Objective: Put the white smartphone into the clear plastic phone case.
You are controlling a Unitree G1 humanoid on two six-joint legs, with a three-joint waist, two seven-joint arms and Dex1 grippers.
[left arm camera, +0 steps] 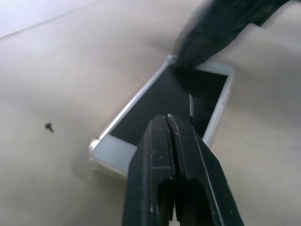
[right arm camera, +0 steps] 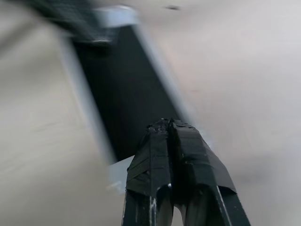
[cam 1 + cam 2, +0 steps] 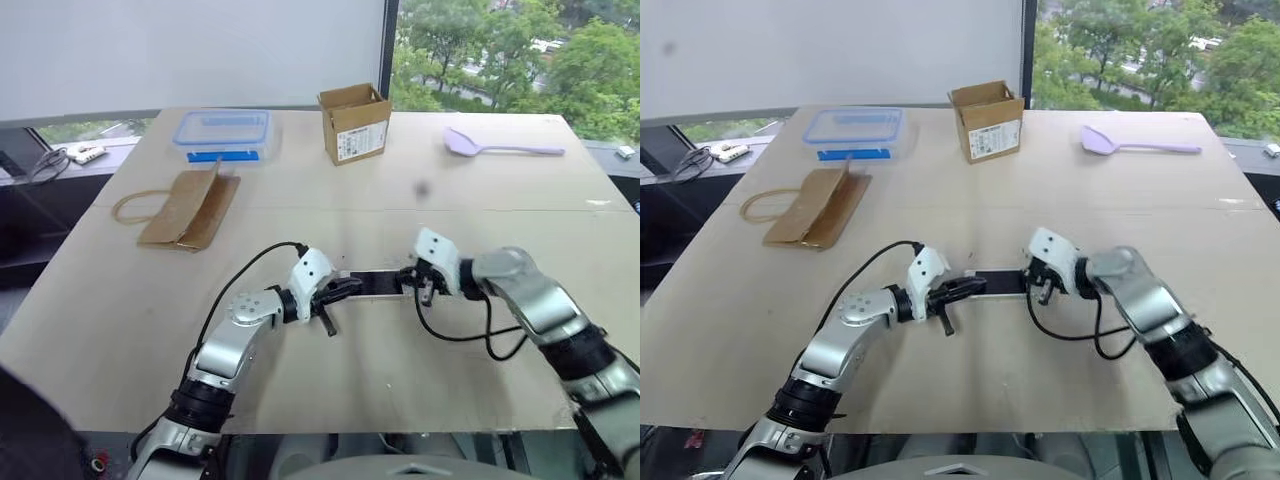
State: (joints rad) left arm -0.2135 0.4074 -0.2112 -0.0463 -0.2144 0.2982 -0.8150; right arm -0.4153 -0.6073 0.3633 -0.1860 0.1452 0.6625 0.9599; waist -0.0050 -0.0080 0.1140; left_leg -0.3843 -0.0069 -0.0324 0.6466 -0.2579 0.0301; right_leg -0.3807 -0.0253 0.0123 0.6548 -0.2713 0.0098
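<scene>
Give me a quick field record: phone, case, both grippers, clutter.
phone: white smartphone flat on table, screen up
case: clear plastic phone case, edge visible around the phone's corner; full seating unclear
left gripper: shut, over one end of the phone
right gripper: shut, over the other end
clutter: food box, cardboard box, paper bag, spoon behind

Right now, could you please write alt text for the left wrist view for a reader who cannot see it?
A white smartphone with a black screen lies flat on the tan table, a clear plastic phone case edging its near corner. The left gripper, shut, is over its near end; the right gripper's fingers press the far end.
</scene>
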